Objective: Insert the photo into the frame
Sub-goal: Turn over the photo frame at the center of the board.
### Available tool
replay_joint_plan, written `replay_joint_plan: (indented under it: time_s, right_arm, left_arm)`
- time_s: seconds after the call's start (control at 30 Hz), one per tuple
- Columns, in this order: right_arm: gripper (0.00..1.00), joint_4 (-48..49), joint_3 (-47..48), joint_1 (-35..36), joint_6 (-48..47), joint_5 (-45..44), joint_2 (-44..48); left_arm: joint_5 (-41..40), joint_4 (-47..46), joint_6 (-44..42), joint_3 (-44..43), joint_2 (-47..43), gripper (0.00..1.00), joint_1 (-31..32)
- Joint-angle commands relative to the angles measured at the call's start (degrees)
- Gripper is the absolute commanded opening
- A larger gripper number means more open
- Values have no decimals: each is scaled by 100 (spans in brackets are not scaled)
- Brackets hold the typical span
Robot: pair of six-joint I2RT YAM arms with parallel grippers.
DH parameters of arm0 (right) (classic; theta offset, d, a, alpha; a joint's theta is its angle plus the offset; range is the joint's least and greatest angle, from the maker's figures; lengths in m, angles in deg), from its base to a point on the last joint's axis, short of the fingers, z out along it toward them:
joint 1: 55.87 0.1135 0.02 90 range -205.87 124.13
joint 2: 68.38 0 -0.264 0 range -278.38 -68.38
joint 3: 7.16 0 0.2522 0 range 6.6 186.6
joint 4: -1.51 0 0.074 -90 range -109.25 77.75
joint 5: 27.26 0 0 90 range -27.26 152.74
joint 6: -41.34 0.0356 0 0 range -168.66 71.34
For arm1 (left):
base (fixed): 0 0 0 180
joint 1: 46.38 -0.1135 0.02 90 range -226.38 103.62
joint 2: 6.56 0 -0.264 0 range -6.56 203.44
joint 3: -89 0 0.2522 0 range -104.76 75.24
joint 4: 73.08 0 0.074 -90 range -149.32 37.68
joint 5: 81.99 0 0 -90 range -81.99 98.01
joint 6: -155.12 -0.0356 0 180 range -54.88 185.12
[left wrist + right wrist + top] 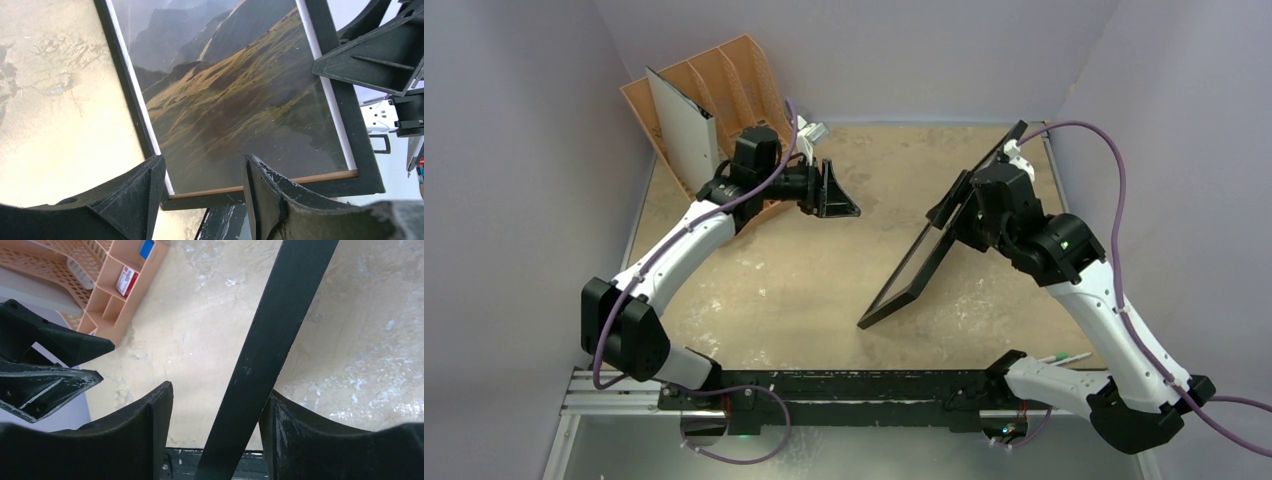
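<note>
Ok so my right gripper [220, 390] has the frame [909, 272] running between its fingers, but they're spread wider than the black rim. The rim leans on one finger and there's a plain gap to the other, so I'm not pinching it as far as I can see.

The frame stands tilted on the right half of the worktop [824, 300]. Its low corner is down toward the near edge and its high end is up by the far right corner.

From my left wrist cam the photo [235, 90] sits inside the rim: dark mountains, a yellow-green slope, white border down both sides, and a light wood strip along one edge.

My left gripper [836, 195] hangs over the far left part of the worktop, just beside the orange rack [724, 85] in the far left corner. Its fingers are wide with nothing between them. A white sheet [682, 130] stands in the rack.
</note>
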Motion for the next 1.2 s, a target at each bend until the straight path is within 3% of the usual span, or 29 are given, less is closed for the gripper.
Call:
replay_joint_plan:
  time_s: [0.0, 0.13, 0.37, 0.63, 0.77, 0.9, 1.17]
  right_arm:
    - [61, -226, -91, 2, 150, -252, 92]
    - [51, 327, -502, -6, -132, -214, 263]
    - [42, 1784, -1400, -93, -688, 368, 585]
    - [33, 2536, -2093, -243, -741, 724, 792]
    - [31, 3135, -2680, -503, -715, 1565, 740]
    - [27, 3792, -3327, -645, -426, 2197, 694]
    - [26, 5695, -4898, -1389, -421, 3533, 755]
  left_arm:
    - [-215, 19, -32, 91, -17, 59, 10]
    - [-733, -169, 289, 241, -112, 59, 10]
    - [-2023, -328, 928, 435, -8, 59, -7]
    - [-2909, -180, 975, 545, 159, 59, -25]
    - [-3802, 91, 1119, 585, 19, 59, -55]
    - [-4692, -47, 1166, 819, -692, 59, -60]
    - [-5002, 198, 1011, 817, -983, 61, -69]
